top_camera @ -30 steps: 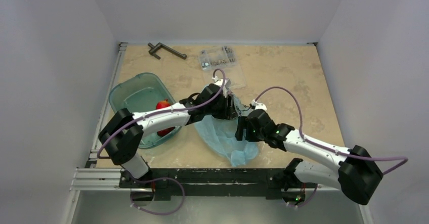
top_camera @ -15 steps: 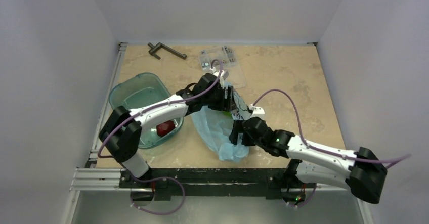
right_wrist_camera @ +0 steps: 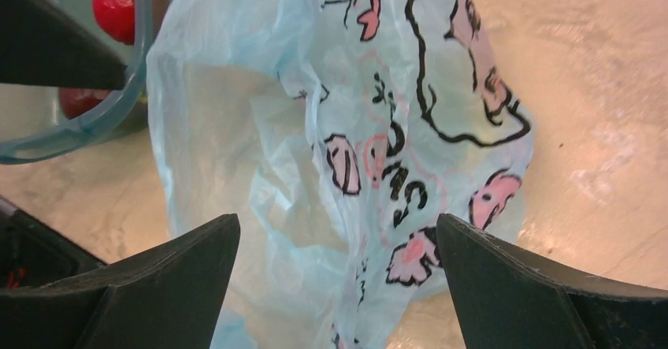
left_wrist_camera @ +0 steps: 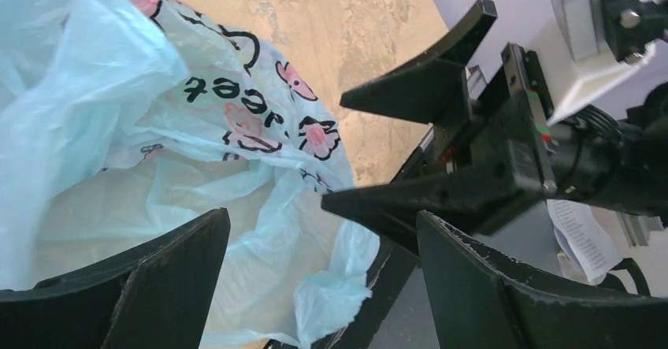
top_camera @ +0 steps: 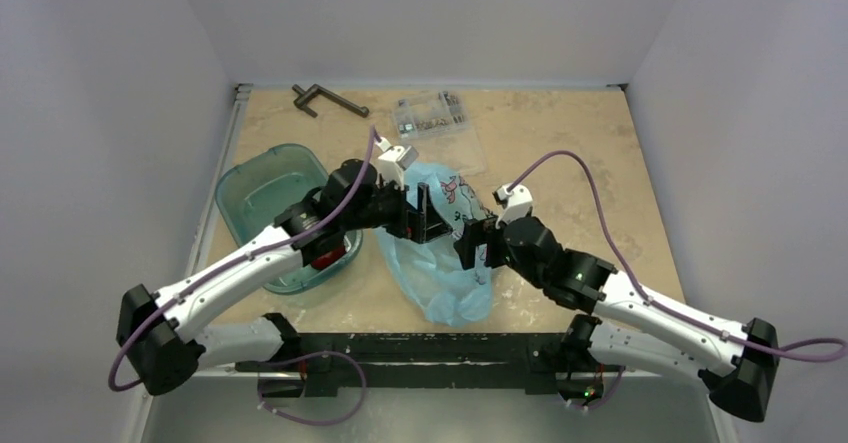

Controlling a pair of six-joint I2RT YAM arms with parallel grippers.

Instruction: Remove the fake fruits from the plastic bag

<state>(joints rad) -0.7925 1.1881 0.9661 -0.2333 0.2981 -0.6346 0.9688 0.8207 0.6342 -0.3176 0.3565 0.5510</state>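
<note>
Our left pincer (left_wrist_camera: 323, 217) has its fingers wide apart, clamped on nothing, over the thin light-blue plastic bag (top_camera: 440, 278). Our right pincer (right_wrist_camera: 339, 219) is equally spread and empty above the bag's pink-and-black print. The one bag lies slack on the beige marbled worktop (top_camera: 570, 153) between the two pincers. Just left of it, one teal translucent tub (top_camera: 250, 188) holds a red toy fruit (top_camera: 325, 256). The right wrist view shows two red patches there, one above the rim and one through the wall; we cannot tell whether that is one fruit or two. The left wrist view shows the right pincer's spread fingers from the side. Since a second ago both pincers have opened wider, the left arm has drawn back toward the tub, and the bag's print has come into sight.
</note>
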